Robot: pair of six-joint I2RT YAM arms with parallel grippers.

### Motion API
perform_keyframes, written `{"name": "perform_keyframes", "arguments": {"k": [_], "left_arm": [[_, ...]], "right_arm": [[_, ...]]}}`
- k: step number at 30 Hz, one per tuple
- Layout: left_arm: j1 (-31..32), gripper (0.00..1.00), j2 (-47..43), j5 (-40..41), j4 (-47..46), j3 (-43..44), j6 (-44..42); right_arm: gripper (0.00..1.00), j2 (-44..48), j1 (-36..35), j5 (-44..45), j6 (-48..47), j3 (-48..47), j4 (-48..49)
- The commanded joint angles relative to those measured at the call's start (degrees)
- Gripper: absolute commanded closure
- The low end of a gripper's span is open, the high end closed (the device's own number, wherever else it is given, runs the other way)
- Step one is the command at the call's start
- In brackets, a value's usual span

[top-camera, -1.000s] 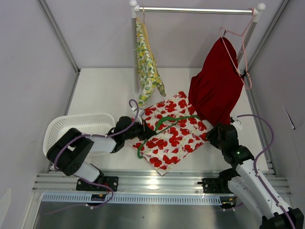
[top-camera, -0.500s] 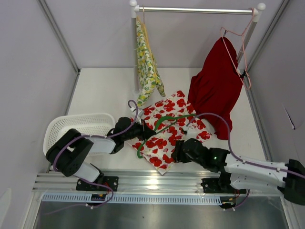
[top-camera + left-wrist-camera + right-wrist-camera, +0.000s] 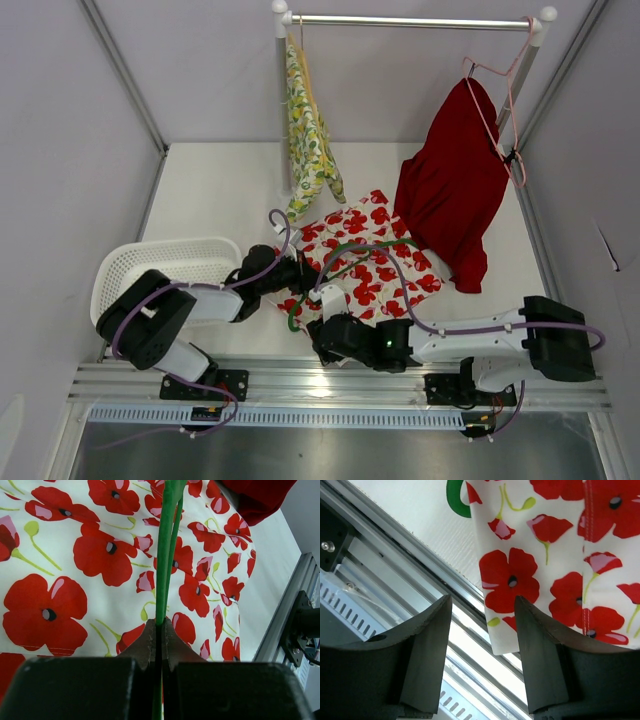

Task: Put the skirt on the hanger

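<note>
The skirt [image 3: 372, 272], white with red poppies, lies flat on the table. A green hanger [image 3: 348, 253] lies on top of it. My left gripper [image 3: 300, 272] is shut on the hanger's wire at the skirt's left edge. In the left wrist view the hanger [image 3: 165, 555] runs from my left gripper [image 3: 160, 627] across the skirt [image 3: 75, 570]. My right gripper [image 3: 325, 338] is open over the skirt's near corner. In the right wrist view my right gripper [image 3: 482, 630] frames that corner of the skirt [image 3: 560, 555], and one end of the hanger shows at the top.
A white basket [image 3: 160, 265] stands at the left. The rack rod [image 3: 410, 20] at the back carries a yellow floral garment [image 3: 310, 140] and a red garment [image 3: 450, 190] on a pink hanger. An aluminium rail [image 3: 300, 385] runs along the near edge, also under my right gripper [image 3: 395, 570].
My right arm has swung from the right side leftward along the near edge, and its gripper is now at the skirt's near corner. The left arm and hanger have not moved.
</note>
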State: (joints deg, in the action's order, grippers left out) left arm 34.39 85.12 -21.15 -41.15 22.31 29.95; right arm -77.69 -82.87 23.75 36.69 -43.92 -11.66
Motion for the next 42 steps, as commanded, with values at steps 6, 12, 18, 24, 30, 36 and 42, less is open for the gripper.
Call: {"name": "perform_keyframes", "arguments": {"k": [6,12,18,24,30,36,42], "left_arm": [[0.24,1.00,1.10,1.90,2.30,1.86,-2.09],[0.24,1.00,1.54,1.72,2.56,2.39,-2.27],[0.24,1.00,1.89,1.72,2.47,2.57,-2.27],[0.24,1.00,2.07,1.72,2.82,2.92,-2.36],[0.24,1.00,2.33,1.46,3.09,3.01,-2.45],[0.24,1.00,2.77,1.02,3.09,3.27,-2.53],[0.24,1.00,2.77,0.76,3.62,3.53,-2.80]], "right_arm": [[0.48,-7.82,-2.20,3.32,-3.46,-5.64,2.61],[0.68,-11.69,-3.52,4.82,-3.29,-7.49,1.38],[0.82,-13.54,-4.75,6.93,-3.38,-8.55,-0.47],[0.81,-14.59,-6.51,9.38,-2.24,-10.04,-3.18],[0.61,-12.23,-7.92,12.55,-3.29,-12.32,-5.83],[0.58,-12.83,-6.69,13.25,-4.25,-12.59,-6.36],[0.53,-13.98,-4.85,13.61,-6.10,-11.98,-5.13]]}}
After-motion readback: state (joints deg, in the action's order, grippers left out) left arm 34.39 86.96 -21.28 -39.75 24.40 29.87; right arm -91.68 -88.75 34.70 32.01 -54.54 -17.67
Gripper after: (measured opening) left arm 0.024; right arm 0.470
